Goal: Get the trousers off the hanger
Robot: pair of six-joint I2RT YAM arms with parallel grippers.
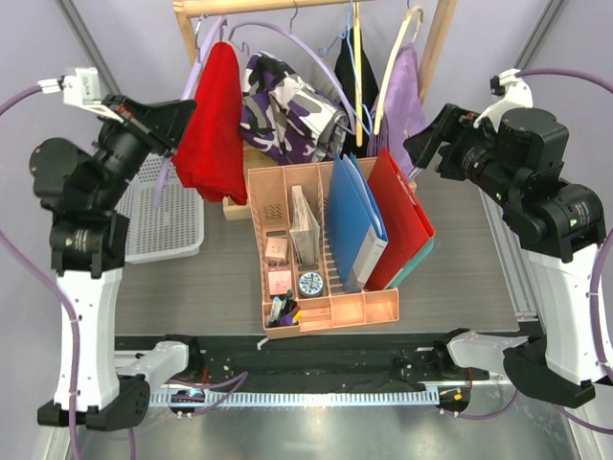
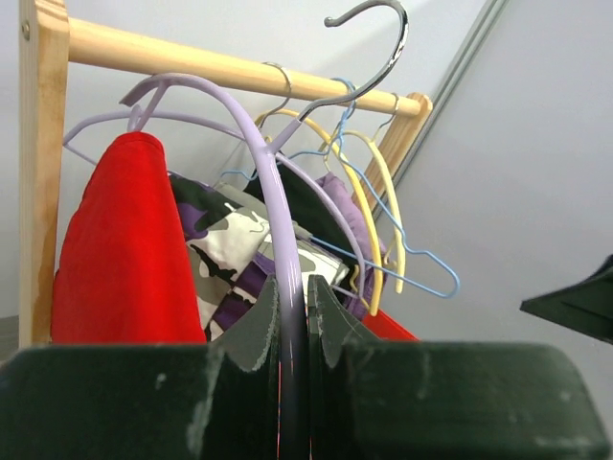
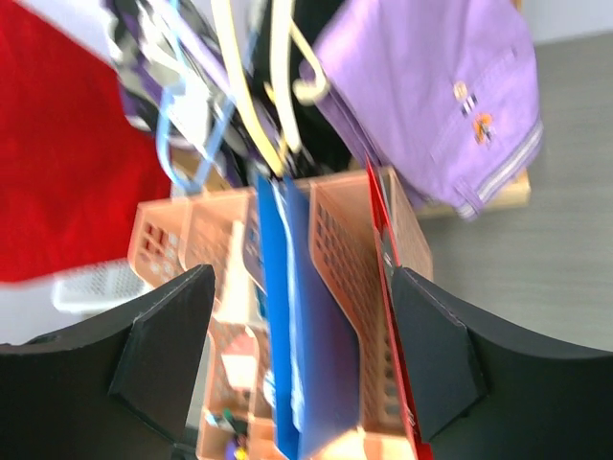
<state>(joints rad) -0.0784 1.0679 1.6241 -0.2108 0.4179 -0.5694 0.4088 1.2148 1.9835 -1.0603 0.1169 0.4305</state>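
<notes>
The bright red trousers (image 1: 213, 120) hang over the pale lavender hanger (image 1: 202, 56) at the left end of the wooden rail. My left gripper (image 1: 178, 127) is just left of the trousers, shut on the hanger's sloping arm. In the left wrist view the lavender arm (image 2: 259, 153) runs down between the closed fingers of the left gripper (image 2: 292, 287), with the trousers (image 2: 124, 249) to its left. My right gripper (image 1: 421, 146) is open and empty at the right side of the rack. Its wrist view is blurred, with the right gripper (image 3: 302, 287) over the folders and the trousers (image 3: 67, 163) far left.
The wooden rail (image 1: 287, 6) also carries a purple-black-white patterned garment (image 1: 283, 110), a lilac garment (image 1: 407, 91), and yellow and light blue hangers. A peach organizer (image 1: 326, 309) holds a blue folder (image 1: 356, 225) and a red folder (image 1: 402, 216). A white basket (image 1: 168, 220) sits left.
</notes>
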